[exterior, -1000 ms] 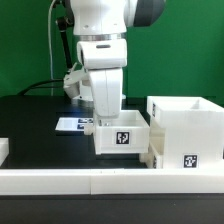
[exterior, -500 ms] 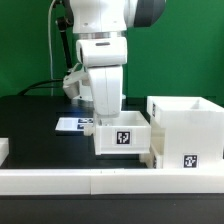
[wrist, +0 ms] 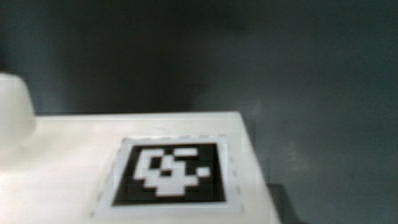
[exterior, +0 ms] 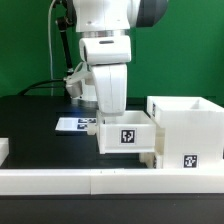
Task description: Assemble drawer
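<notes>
The arm's hand (exterior: 112, 116) reaches down into the back of a small white open-top plastic tray with a black-and-white square tag on its front (exterior: 127, 136); its fingers are hidden behind the tray wall, so I cannot tell whether they are clenched on it, though the tray's raised position suggests a grasp. The tray sits just beside the large white boxy plastic housing (exterior: 186, 128) at the exterior view's right, its side touching or nearly touching the housing's opening. A flat white marker board (exterior: 74, 125) lies on the dark surface (exterior: 30, 120) behind, and a low white border wall (exterior: 90, 180) runs along the front. The wrist view shows a tagged white panel (wrist: 169, 170), blurred. Judging by this, insertion is underway but unfinished.
</notes>
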You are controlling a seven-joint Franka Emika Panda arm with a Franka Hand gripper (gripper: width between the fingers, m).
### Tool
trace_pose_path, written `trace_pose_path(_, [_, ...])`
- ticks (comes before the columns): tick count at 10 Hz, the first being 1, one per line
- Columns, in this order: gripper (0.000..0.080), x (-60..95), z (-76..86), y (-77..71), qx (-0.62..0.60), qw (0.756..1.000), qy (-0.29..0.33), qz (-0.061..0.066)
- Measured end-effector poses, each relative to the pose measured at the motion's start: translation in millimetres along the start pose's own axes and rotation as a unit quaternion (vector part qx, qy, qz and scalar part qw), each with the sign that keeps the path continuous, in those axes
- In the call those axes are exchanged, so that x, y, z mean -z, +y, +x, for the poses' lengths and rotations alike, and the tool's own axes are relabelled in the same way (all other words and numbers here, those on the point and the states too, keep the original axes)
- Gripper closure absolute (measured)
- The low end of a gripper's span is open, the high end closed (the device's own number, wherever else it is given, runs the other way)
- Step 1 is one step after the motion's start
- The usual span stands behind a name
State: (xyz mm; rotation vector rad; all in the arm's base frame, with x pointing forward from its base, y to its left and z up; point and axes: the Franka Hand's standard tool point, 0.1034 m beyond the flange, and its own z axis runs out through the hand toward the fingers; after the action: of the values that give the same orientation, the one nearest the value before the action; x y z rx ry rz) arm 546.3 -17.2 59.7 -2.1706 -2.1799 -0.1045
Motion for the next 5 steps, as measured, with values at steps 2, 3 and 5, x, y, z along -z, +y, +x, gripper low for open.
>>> trace_pose_path(2, [0.0757, -1.4, 4.1, 0.1, 0.001, 1.0, 0.001, 0.0])
trace_pose_path(3, [0.0757, -2.3, 3.5, -0.6, 0.001, 1.0, 0.001, -0.002])
trace_pose_path(5, [0.0757, -2.7, 3.3, -0.9, 0.0, 1.0, 0.001, -0.002])
